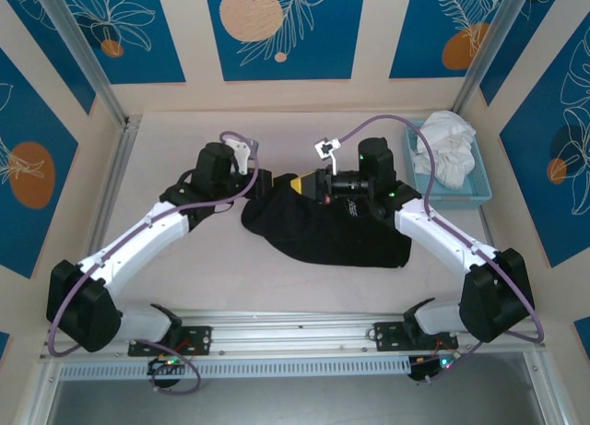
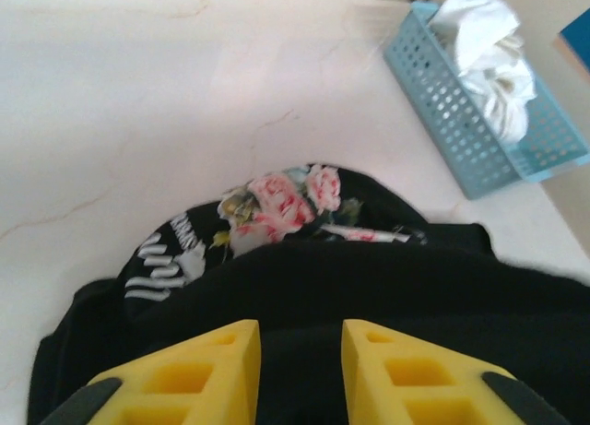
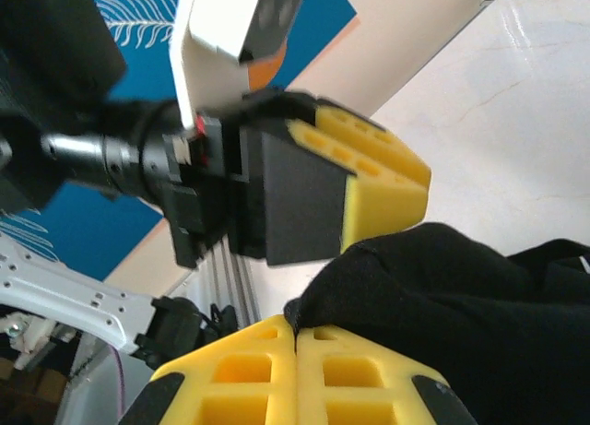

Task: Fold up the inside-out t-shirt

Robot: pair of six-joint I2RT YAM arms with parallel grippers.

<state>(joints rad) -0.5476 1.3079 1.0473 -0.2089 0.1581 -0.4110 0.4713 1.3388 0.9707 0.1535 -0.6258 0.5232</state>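
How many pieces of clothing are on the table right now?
2: the black t-shirt bunched mid-table, and a white garment in the blue basket at far right; others may be hidden under it.

Lettering (image 2: 164, 266) on the t-shirt (image 2: 369, 287) is unreadably blurred.

Inside-out t-shirt (image 1: 327, 230) bunched, black, at table (image 1: 184, 277) centre. Left gripper (image 1: 265, 182) at shirt's 10 o'clock edge. Right gripper (image 1: 306, 182) at its 12 o'clock edge, near left one. Blue basket (image 1: 461, 198) holding white cloth (image 1: 447, 144) at 2 o'clock.
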